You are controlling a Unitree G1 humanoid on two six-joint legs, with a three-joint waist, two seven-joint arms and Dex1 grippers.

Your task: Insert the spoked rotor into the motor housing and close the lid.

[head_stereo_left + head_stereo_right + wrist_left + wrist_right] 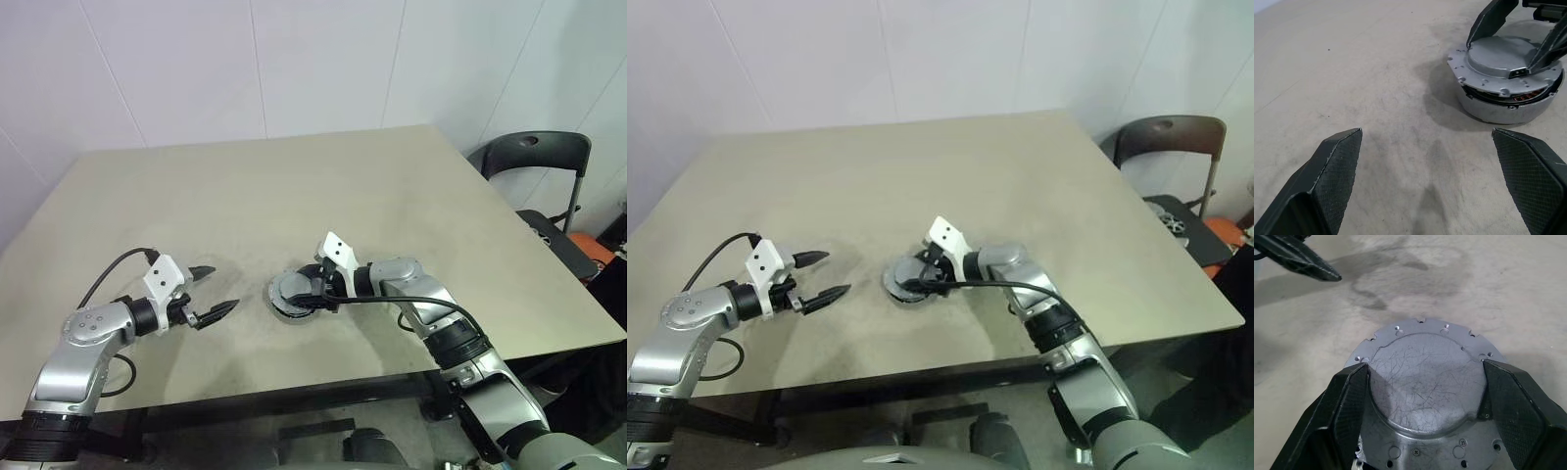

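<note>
1. The lid [1508,61], a grey metal disc with a notched edge and a raised round centre, sits tilted on the motor housing [1508,105], a thick silver-rimmed drum with copper windings showing in the gap; it is not yet seated flush.
2. The right gripper [1425,382] clasps the lid's raised centre with both black fingers, probably to steady and align it.
3. The spoked rotor is presumably inside the housing, hidden.
4. The left gripper [214,291] hovers beside the housing, spread wide and empty.
5. The housing stands on the beige table [294,186].
</note>
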